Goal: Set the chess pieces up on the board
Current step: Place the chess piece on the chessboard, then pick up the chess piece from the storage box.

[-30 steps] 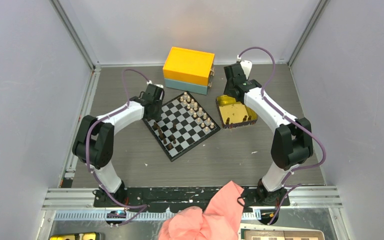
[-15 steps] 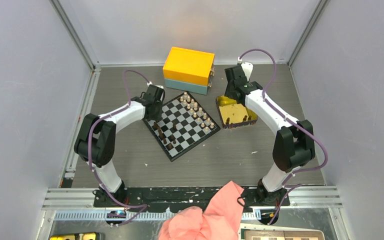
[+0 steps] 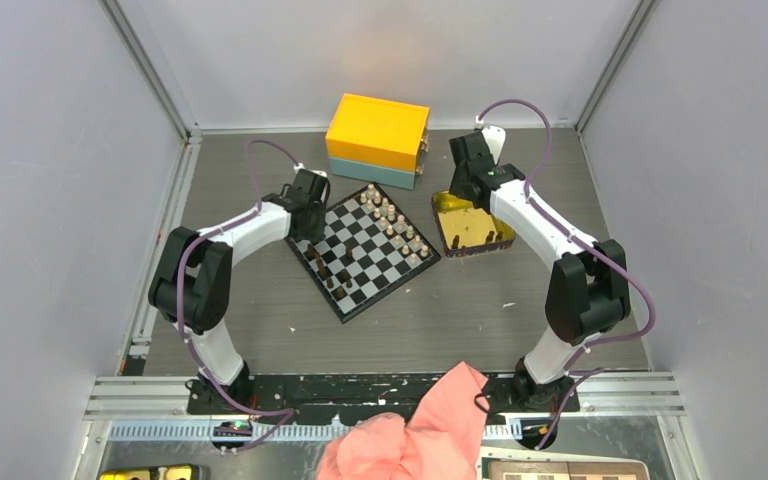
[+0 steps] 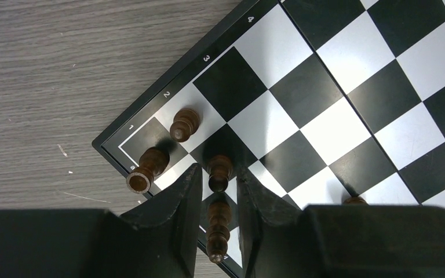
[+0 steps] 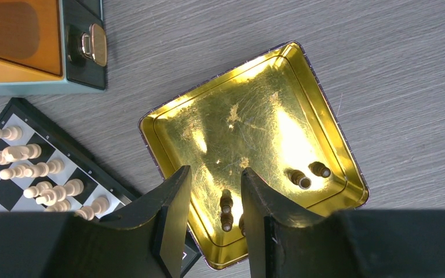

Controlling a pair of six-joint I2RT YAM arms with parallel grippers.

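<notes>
Left jaws barely apart around dark piece (image 4: 219, 172)

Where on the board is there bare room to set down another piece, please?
The middle rows of the board are mostly bare, between the light pieces on its far-right side and the dark pieces on the near-left side. The edge squares by labels 3 and 4 are free. The corner by label 1, under the left end effector, is crowded.
</notes>
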